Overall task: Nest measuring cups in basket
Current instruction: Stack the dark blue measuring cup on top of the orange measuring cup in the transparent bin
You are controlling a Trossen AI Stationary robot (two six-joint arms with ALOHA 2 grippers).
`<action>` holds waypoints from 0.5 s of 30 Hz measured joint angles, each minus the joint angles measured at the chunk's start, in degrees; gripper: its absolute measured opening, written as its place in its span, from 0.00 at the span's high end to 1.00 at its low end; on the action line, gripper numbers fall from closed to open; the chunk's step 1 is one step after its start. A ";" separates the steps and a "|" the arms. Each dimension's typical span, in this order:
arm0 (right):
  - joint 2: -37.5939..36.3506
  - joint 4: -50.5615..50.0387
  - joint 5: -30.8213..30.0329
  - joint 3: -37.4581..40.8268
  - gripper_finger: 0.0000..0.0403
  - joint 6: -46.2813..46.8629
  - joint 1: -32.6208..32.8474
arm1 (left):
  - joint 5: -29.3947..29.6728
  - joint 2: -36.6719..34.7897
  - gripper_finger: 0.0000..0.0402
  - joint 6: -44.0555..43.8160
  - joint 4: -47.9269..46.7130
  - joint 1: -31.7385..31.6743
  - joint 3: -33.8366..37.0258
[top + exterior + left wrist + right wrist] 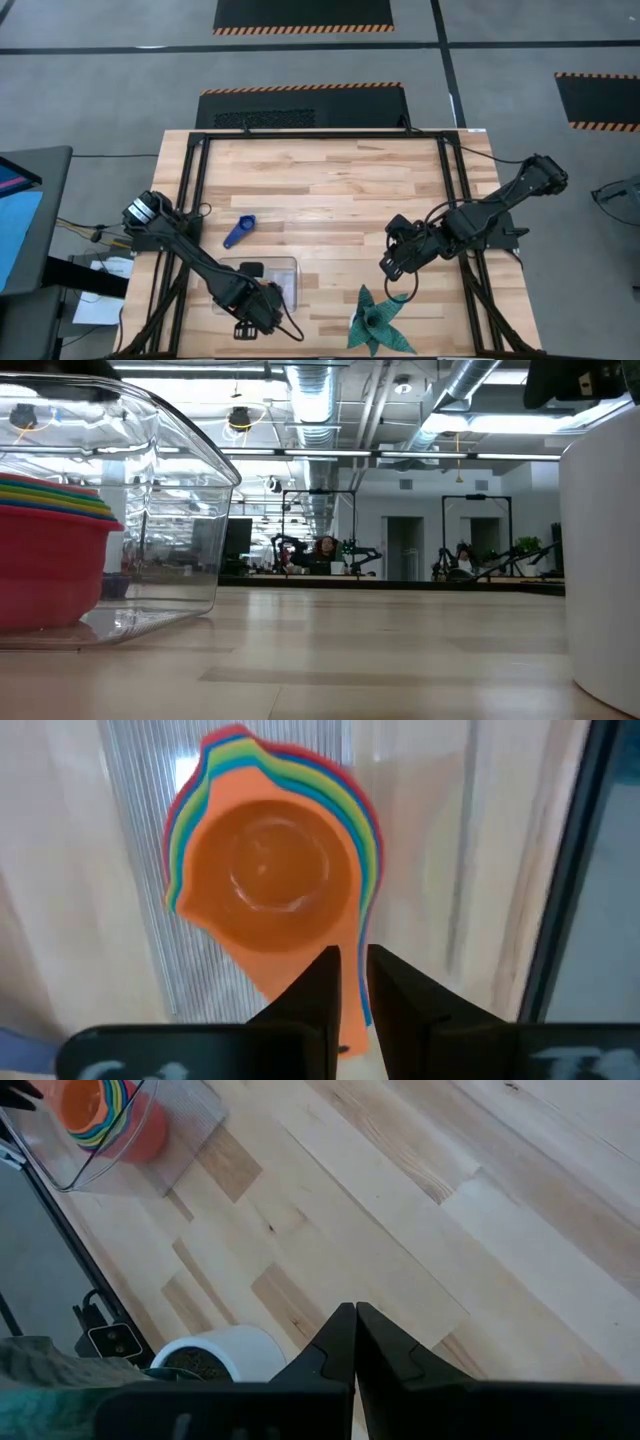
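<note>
Measuring cups [265,870] sit nested in the clear basket [285,268] at the near left of the table, orange on top of the stack. We hold our left gripper [348,965] just above the orange handle, fingers slightly apart and clamped on nothing, so this placing step looks finished. A dark blue cup [240,231] lies left of centre, beyond the basket; next we must fetch it. Our right gripper [354,1325] waits right of centre, fingers together.

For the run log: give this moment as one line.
nested cups in basket | dark blue cup on table | left tool above stack
</note>
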State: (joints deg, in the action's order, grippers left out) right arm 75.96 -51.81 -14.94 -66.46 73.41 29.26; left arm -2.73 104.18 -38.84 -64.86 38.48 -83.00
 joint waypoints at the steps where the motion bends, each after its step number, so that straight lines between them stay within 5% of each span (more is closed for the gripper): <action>1: 0.00 0.00 0.00 0.00 0.94 -0.04 0.00 | 0.15 0.00 0.90 0.09 -0.61 0.00 -0.73; 15: 0.00 0.04 -0.01 0.00 0.94 -1.24 0.00 | 17.95 -5.25 0.89 -1.56 -22.94 -2.16 -6.51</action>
State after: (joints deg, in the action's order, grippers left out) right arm 75.96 -51.77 -14.95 -66.46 72.16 29.26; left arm 15.22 98.93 -40.40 -87.80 36.32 -89.52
